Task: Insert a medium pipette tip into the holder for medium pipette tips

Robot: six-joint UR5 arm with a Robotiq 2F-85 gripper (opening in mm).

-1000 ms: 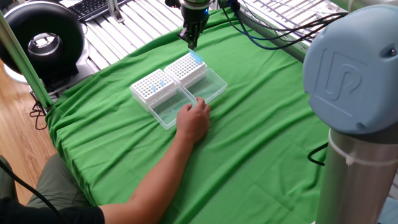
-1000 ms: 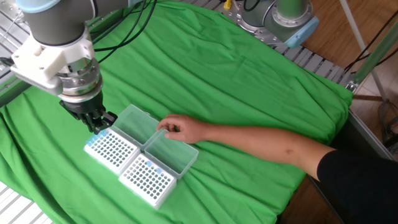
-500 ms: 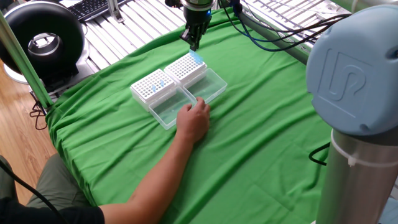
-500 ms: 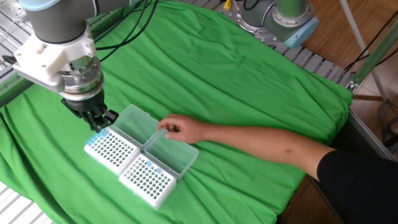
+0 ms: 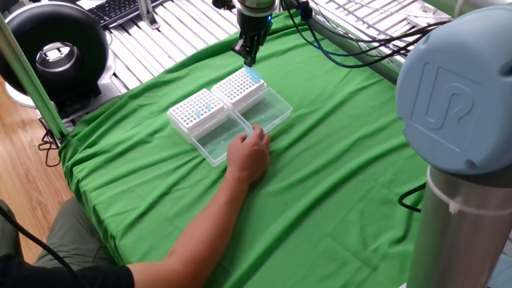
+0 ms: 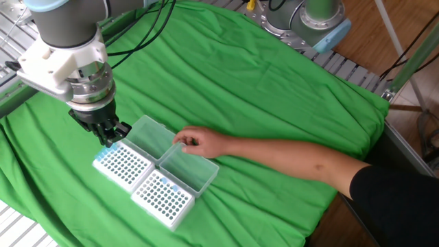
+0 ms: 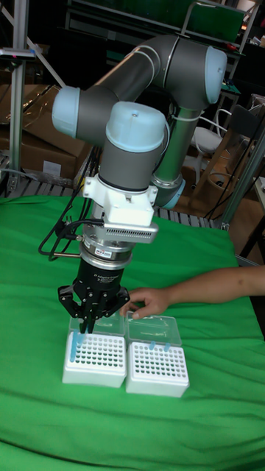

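The holder for medium pipette tips (image 5: 238, 88) (image 6: 122, 165) (image 7: 94, 355) is a white block with a dense grid of holes, and its clear lid (image 5: 272, 110) (image 6: 147, 134) lies open beside it. A few blue pipette tips (image 5: 254, 74) (image 7: 73, 346) stand in one corner of it. My gripper (image 5: 250, 59) (image 6: 110, 139) (image 7: 88, 327) points straight down just above that corner. Its fingers look pressed together. Whether a tip sits between them is too small to tell.
A second white rack (image 5: 196, 112) (image 6: 162, 195) (image 7: 156, 366) with an open clear lid touches the holder. A person's hand (image 5: 250, 152) (image 6: 199, 142) (image 7: 147, 302) rests on the lids, with the forearm stretched across the green cloth. A black round device (image 5: 56, 48) stands beyond the table corner.
My gripper has barely moved above the holder's corner. The racks and the person's hand have stayed where they were.
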